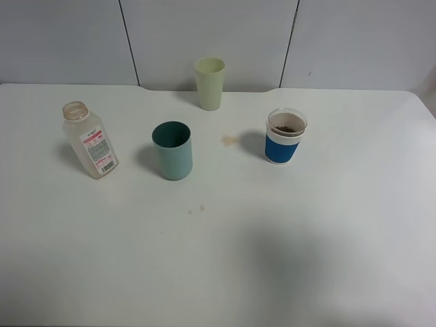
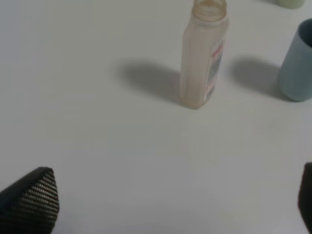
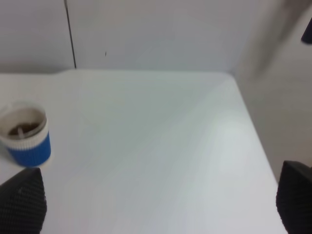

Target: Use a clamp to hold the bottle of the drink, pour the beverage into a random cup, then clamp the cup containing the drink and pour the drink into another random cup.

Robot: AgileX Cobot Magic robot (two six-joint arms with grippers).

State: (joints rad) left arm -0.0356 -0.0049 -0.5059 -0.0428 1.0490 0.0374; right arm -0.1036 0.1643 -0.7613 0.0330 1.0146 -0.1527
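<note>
An uncapped clear bottle [image 1: 90, 139] with a pink and white label stands upright at the left of the white table [image 1: 327, 231]. It also shows in the left wrist view [image 2: 203, 53], some way ahead of my left gripper [image 2: 170, 204], which is open and empty. A teal cup [image 1: 172, 150] stands right of the bottle and shows in the left wrist view [image 2: 297, 63]. A clear cup with a blue sleeve [image 1: 285, 135] holds brown drink. It also shows in the right wrist view [image 3: 25, 134], ahead of my open, empty right gripper [image 3: 158, 200]. Neither gripper shows in the exterior high view.
A pale yellow-green cup [image 1: 210, 82] stands at the back near the wall. A small brownish stain [image 1: 229, 140] lies between the teal and blue cups, and faint specks [image 1: 195, 208] lie in front of the teal cup. The table's right edge [image 3: 253, 141] is near the right gripper.
</note>
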